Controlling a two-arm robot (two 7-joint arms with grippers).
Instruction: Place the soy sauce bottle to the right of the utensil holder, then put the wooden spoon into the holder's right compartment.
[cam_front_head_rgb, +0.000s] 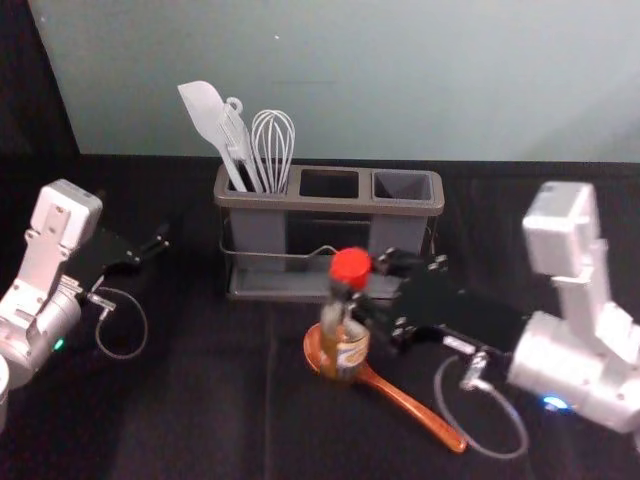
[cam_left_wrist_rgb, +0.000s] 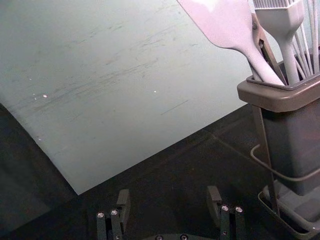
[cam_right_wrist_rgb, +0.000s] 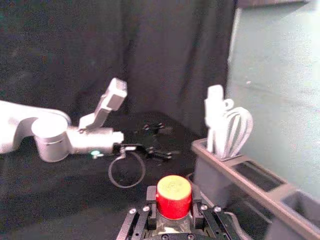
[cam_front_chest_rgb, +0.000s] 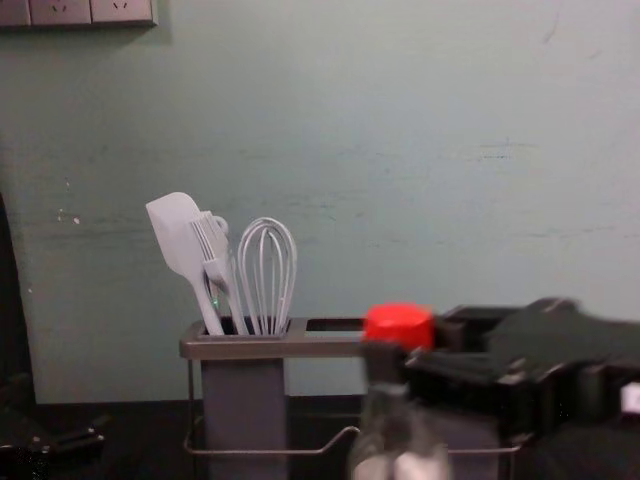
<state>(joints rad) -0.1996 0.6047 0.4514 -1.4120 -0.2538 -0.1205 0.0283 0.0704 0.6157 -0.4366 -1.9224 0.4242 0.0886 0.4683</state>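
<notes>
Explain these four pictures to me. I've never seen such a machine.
This is a two-armed robot. One picture looks down from its head, one forward from its chest, and one from each wrist.

On the black surface stands a holder, with a spatula, brush and whisk in its left compartment. The spoon lies in front.

The right gripper grips the bottle just below its red cap, at the spoon's bowl; whether the bottle touches anything beneath, I can't tell. The left gripper, open, holds nothing, left of the holder.

Silvery-white arms (cam_front_head_rgb: 575, 365), boxy housings (cam_front_head_rgb: 560, 228), looped grey cables (cam_front_head_rgb: 145, 322), black screw-studded pincers (cam_front_head_rgb: 150, 247), green light (cam_front_head_rgb: 58, 344), blue light (cam_front_head_rgb: 556, 403)
</notes>
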